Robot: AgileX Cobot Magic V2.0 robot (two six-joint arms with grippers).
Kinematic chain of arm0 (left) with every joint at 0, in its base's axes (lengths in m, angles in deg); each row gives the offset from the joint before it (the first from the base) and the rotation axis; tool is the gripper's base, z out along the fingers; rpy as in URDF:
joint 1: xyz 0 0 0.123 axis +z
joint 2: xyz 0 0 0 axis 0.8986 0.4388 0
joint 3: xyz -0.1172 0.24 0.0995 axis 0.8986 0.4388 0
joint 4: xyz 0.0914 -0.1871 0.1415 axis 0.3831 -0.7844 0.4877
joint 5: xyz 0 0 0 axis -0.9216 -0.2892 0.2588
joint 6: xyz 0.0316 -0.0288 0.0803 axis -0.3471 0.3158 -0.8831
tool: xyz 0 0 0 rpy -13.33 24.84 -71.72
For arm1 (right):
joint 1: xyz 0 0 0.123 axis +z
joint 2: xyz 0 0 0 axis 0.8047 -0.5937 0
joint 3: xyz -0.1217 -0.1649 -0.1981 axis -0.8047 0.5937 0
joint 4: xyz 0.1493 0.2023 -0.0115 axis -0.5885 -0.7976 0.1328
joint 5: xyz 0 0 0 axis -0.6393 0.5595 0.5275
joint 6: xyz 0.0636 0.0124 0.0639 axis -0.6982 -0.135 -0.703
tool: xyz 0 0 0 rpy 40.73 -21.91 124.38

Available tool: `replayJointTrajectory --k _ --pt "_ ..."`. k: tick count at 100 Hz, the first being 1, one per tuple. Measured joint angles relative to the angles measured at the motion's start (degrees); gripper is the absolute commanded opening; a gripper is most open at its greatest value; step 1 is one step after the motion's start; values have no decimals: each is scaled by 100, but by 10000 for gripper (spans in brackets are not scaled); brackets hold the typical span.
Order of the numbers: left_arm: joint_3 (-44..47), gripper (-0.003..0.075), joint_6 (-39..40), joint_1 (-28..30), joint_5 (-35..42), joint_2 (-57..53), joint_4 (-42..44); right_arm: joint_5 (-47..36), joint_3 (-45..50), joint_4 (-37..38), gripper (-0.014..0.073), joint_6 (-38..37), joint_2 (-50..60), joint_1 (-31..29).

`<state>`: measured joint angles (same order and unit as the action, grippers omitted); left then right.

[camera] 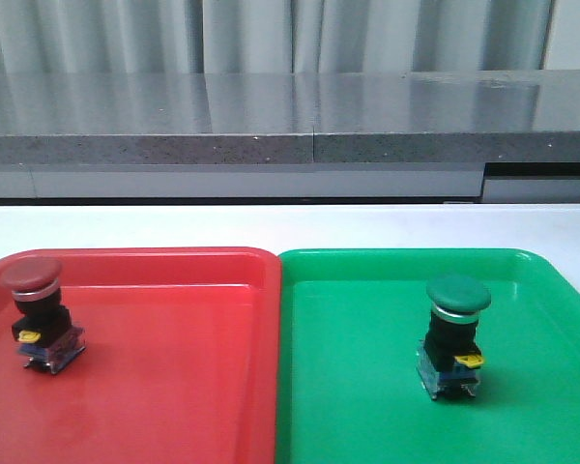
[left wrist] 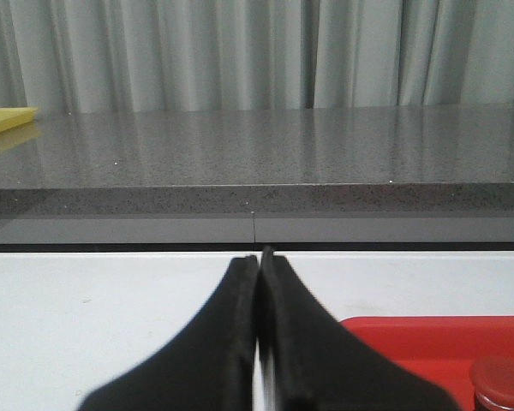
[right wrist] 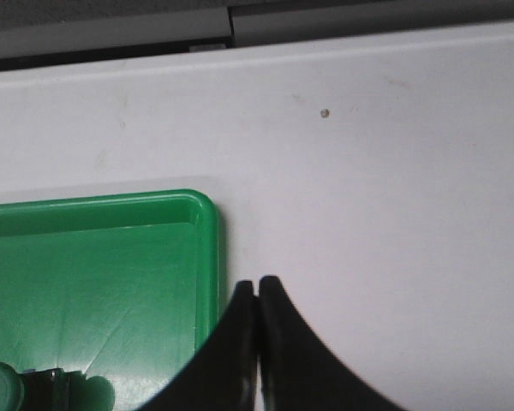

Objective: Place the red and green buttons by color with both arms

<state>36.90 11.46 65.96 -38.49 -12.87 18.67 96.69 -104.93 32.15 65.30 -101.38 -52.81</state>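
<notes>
Already sorted, judging by the layout: each button sits upright in the tray of its own color, so the placing looks done.

White counter (camera: 290,224) carries both trays side by side, edges touching. Red tray (camera: 174,387) holds the red button (camera: 41,314) near its outer far corner; green tray (camera: 367,387) holds the green button (camera: 454,333) toward its outer side. Both stand on their clear bases, caps up, yellow tabs showing, nothing gripping them.

Left end effector (left wrist: 259,265): fingers pressed together, empty, hanging over bare counter just off the red tray's corner (left wrist: 428,334); red cap (left wrist: 501,385) sits close beside and inward of it. Right end effector (right wrist: 257,287): also closed on nothing, sitting right at the green tray's outer rim (right wrist: 207,257); green cap (right wrist: 0,385) lies inside the tray, off to its inner side.

Both arms are clear of the trays, likely so the released buttons stay undisturbed. Neither arm shows in the front view.
</notes>
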Motion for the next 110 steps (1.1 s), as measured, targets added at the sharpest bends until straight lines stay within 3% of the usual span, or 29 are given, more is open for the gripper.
replayJointTrajectory --k 32,110 --pt "0 -20 0 0 0 0 0 -488 682 459 -64 0 1072 0" --pt "0 -20 0 0 0 0 0 -1687 2799 514 -64 0 4535 0"
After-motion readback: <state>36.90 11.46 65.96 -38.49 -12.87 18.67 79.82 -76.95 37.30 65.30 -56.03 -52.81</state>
